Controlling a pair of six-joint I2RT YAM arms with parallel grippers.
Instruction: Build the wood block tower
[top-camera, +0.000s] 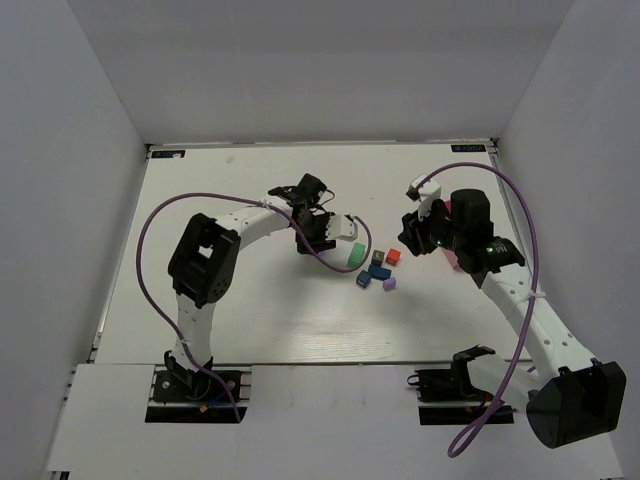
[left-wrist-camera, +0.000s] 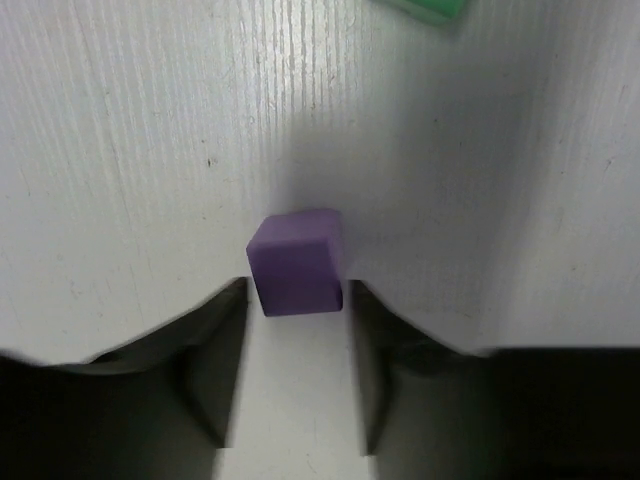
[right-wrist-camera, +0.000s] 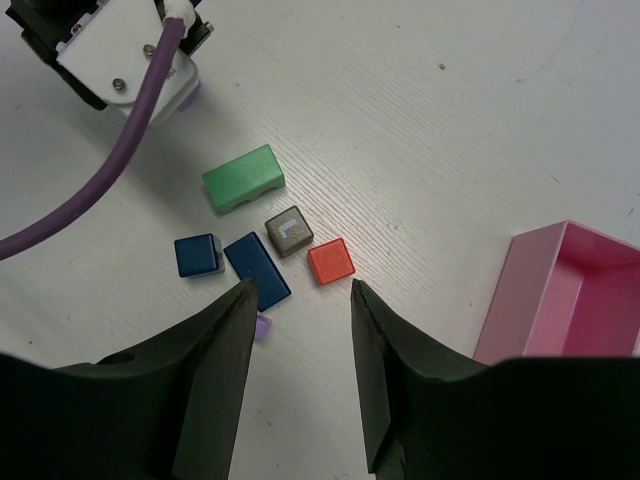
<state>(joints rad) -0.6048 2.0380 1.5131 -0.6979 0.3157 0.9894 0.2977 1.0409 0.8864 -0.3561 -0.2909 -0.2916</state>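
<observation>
Purple cube (left-wrist-camera: 295, 262) sits on the tabletop (left-wrist-camera: 120, 150) between the tips of my half-open left fingers (left-wrist-camera: 215, 350), pinched or merely flanked I cannot tell, so a crooked retreat could drag it, while my right fingers (right-wrist-camera: 215, 370) hang part open and empty, the unstacked green bar (right-wrist-camera: 243, 178) and other blocks just ahead.

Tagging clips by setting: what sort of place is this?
Probably a robotics lab cell: a white table enclosed by plain white walls, two robot arms bolted at its near edge, toy wood blocks laid out.
</observation>
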